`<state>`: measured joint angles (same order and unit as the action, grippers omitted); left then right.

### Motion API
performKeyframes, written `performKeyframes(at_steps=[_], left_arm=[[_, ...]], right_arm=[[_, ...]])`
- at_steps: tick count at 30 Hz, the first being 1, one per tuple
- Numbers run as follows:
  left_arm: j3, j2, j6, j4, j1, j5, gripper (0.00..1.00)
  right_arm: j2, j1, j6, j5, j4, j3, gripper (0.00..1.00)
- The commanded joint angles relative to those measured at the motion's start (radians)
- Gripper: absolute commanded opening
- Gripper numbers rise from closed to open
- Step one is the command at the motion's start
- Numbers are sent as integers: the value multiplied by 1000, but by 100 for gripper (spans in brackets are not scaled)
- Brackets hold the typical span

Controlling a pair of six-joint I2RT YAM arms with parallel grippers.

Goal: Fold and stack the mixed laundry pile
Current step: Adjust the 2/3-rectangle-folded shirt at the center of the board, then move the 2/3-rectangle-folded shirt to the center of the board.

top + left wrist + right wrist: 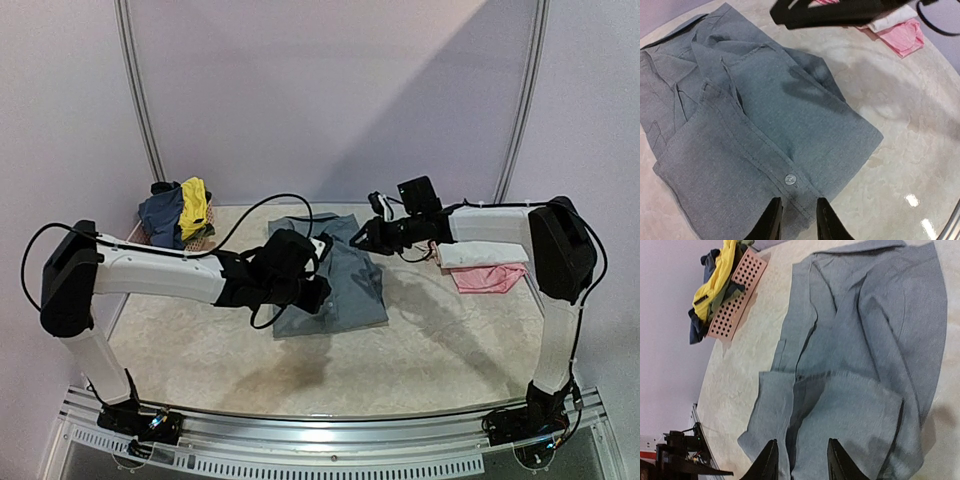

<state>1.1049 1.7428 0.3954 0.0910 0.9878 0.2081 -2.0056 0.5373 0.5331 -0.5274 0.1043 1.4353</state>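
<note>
The tabletop carried the grey garment at its middle, half folded where both arms could reach. Behind and left of it sat the pink basket, heaped with the navy top and yellow garment, not yet folded. To its right the pink and white pieces lay stacked, apparently done. My left tool hung parted and empty over its near hem. My right tool, likewise parted and empty, hung over its far right corner, poised, I judged, for the next fold.

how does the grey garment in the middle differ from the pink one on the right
The grey garment is far larger than the pink piece. The grey garment lies alone, loosely folded with creases; the pink piece is a neat bundle lying partly under a white piece. Both rest flat on the table.
</note>
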Motion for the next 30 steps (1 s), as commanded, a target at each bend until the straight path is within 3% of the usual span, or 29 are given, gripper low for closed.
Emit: performKeyframes(at_steps=[1, 11, 22, 30], left_arm=[[-3, 27, -1, 79, -14, 18, 25], [-85, 109, 23, 8, -53, 24, 24], [-313, 85, 85, -135, -56, 38, 23], [-442, -51, 138, -128, 62, 81, 23]], right_arm=[[27, 62, -99, -29, 25, -99, 32], [-31, 78, -100, 18, -40, -246, 25], [-10, 93, -8, 134, -169, -493, 22], [134, 191, 53, 251, -148, -656, 22]])
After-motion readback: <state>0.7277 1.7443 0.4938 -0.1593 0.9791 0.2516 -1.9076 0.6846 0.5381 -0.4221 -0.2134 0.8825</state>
